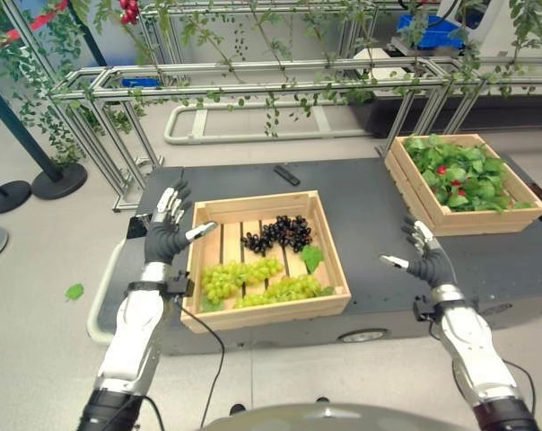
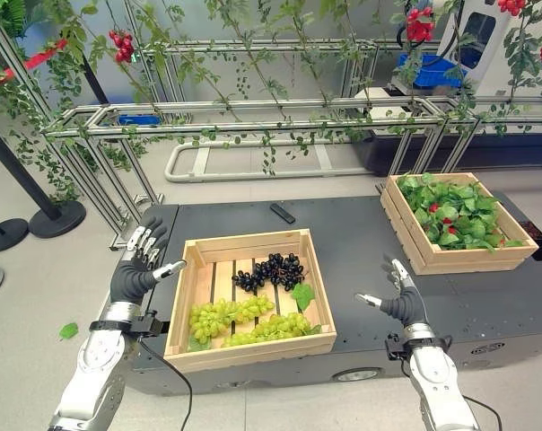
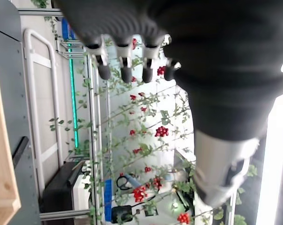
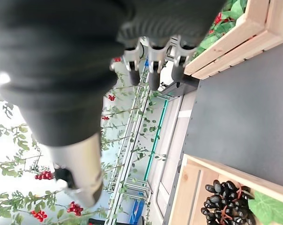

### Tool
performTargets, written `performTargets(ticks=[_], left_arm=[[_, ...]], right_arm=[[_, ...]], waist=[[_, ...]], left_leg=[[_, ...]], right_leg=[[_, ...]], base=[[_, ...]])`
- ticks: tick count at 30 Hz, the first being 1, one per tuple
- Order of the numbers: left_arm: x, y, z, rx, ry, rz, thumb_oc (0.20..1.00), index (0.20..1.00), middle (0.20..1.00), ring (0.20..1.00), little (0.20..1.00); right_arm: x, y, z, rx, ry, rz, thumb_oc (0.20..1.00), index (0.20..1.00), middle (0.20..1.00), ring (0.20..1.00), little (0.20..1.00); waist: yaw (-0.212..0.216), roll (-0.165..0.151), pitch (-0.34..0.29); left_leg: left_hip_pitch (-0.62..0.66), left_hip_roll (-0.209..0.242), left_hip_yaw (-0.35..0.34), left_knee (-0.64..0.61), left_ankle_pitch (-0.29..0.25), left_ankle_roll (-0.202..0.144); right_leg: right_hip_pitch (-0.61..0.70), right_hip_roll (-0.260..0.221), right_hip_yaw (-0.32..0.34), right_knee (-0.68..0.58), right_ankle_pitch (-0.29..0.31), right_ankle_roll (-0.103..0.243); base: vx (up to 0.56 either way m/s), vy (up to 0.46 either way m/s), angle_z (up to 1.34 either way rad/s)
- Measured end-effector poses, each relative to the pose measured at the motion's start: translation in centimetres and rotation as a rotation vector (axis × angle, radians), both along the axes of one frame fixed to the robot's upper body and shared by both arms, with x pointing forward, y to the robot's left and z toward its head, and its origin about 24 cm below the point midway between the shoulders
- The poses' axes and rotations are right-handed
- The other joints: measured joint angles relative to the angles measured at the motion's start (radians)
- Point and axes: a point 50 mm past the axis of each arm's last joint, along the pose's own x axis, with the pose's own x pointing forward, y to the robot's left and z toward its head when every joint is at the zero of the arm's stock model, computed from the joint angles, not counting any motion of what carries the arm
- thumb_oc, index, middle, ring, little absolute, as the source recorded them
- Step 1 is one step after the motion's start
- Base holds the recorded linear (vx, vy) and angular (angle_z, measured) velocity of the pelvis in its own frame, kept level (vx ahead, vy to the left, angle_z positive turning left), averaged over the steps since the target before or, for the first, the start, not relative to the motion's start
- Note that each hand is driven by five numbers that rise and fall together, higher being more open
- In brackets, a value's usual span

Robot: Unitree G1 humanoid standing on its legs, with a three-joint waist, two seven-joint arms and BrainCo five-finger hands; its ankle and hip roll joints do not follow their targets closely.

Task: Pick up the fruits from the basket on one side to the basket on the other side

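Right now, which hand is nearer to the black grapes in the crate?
Left. The left hand hovers open beside the crate's left wall, near the black grapes. The right hand hovers open over the dark table, farther off.

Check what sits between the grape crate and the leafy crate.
Bare dark tabletop between grape crate and leafy crate; right robot hand hovers nearer, per the right eye view.
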Motion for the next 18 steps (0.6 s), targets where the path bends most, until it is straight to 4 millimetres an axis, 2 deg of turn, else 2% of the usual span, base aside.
performTargets(ticks=[18], left_arm=[[-0.09, 0.14, -0.59, 0.005, 0.028, -0.003, 1.000, 1.000, 1.000, 1.000, 1.000]], right_arm=[[-0.39, -0.08, -0.35, 0.000, 0.016, -0.003, 1.000, 1.000, 1.000, 1.000, 1.000]], waist=[[0.000, -0.004, -0.018]], left_leg=[[0.001, 0.000, -0.005, 0.000, 0.000, 0.000]], right_leg=[[0.004, 0.000, -0.007, 0.000, 0.000, 0.000]], base=[[0.00, 0.000, 0.00]])
